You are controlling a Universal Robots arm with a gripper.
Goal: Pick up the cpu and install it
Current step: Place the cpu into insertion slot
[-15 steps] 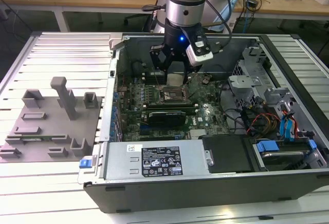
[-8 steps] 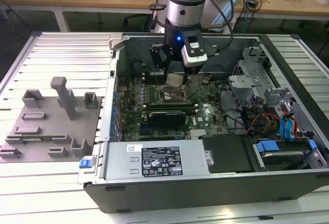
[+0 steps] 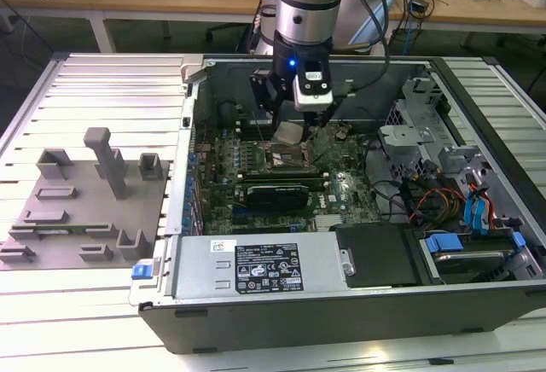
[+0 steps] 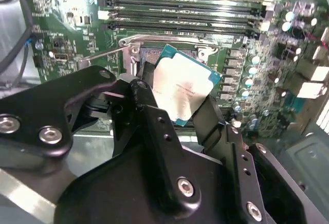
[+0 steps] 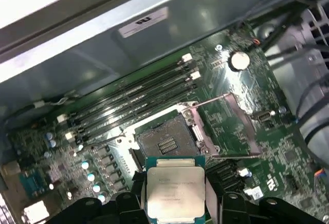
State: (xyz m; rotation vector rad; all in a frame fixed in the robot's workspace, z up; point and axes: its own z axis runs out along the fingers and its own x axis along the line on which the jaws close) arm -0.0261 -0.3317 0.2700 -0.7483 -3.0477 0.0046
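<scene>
My gripper (image 3: 287, 138) hangs inside the open computer case (image 3: 478, 99), shut on the cpu (image 3: 290, 131), a small square chip with a silvery top. In both wrist views the cpu (image 4: 181, 86) (image 5: 174, 189) sits clamped by its edges between the black fingers (image 4: 145, 82) (image 5: 139, 189). It hovers tilted just above the open socket (image 5: 165, 139) (image 4: 148, 55) on the green motherboard (image 3: 337, 188). The socket's metal load plate (image 5: 226, 126) is swung open to one side.
Memory slots (image 5: 133, 100) run beside the socket. A black expansion card (image 3: 275, 194) lies in front of it and a power supply (image 3: 256, 268) nearer still. Drive bays and cables (image 3: 444, 193) fill the exterior view's right. A grey fixture board (image 3: 77, 210) lies outside the case at the exterior view's left.
</scene>
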